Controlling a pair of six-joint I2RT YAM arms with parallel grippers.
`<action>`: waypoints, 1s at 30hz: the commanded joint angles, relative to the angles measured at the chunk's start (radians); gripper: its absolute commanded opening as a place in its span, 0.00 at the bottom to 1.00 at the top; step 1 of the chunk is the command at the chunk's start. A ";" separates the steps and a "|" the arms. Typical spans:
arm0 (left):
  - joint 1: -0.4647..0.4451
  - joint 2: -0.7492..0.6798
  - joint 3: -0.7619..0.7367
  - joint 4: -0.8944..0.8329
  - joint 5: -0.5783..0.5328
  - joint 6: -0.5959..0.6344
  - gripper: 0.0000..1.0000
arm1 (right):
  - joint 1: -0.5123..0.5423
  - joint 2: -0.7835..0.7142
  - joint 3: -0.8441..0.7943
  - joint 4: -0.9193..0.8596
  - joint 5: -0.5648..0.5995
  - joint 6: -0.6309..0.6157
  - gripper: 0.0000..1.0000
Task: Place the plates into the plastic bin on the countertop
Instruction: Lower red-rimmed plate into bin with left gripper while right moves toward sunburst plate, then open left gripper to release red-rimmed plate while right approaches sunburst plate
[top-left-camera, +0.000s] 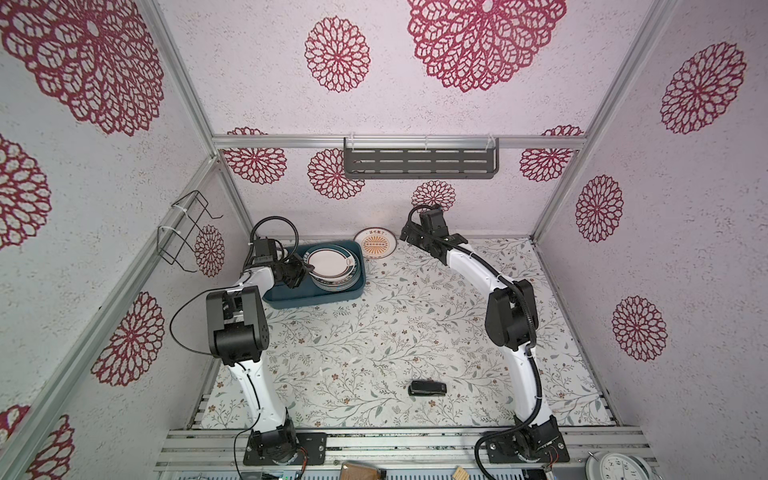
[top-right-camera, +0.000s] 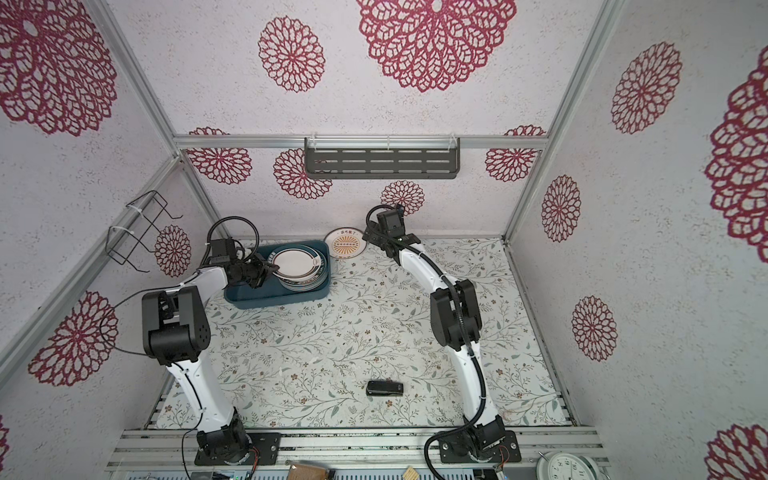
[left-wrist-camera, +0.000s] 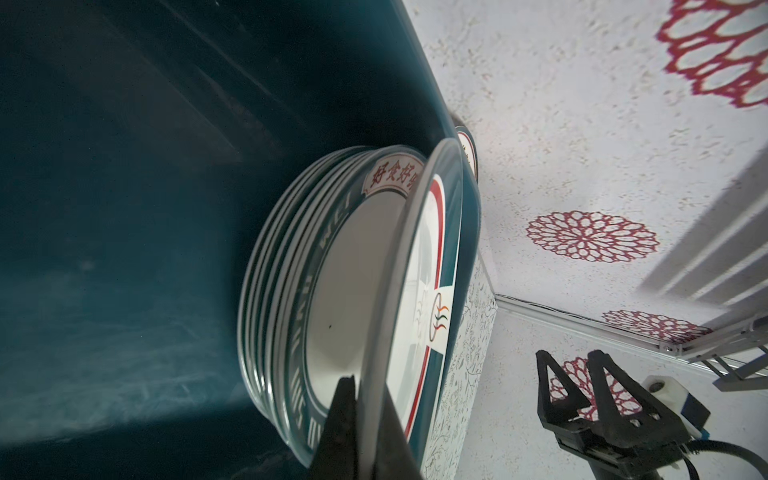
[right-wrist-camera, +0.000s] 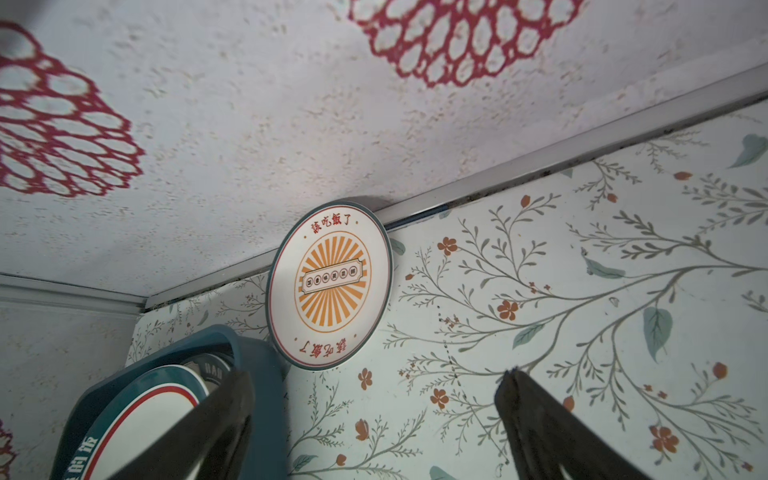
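left end effector (top-left-camera: 306, 268) clamps top plate (top-left-camera: 331, 259) inside bin (top-left-camera: 316, 298).

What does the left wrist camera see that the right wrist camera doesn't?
Only the left wrist view shows the stack of plates from the side, rim upon rim, and the left gripper shut on the rim of the topmost plate. Only the right wrist view shows the sunburst plate face-on, leaning against the back wall. Both show the bin, the countertop, the flowered wall and the open right gripper.
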 joint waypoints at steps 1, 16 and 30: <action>-0.020 0.017 0.039 0.028 -0.009 -0.006 0.00 | -0.008 0.010 0.035 0.009 -0.069 0.040 0.95; -0.029 0.053 0.096 -0.070 -0.070 0.018 0.35 | -0.018 0.141 0.034 0.202 -0.207 0.156 0.91; -0.033 0.007 0.183 -0.313 -0.198 0.148 0.80 | -0.015 0.227 0.033 0.350 -0.187 0.204 0.87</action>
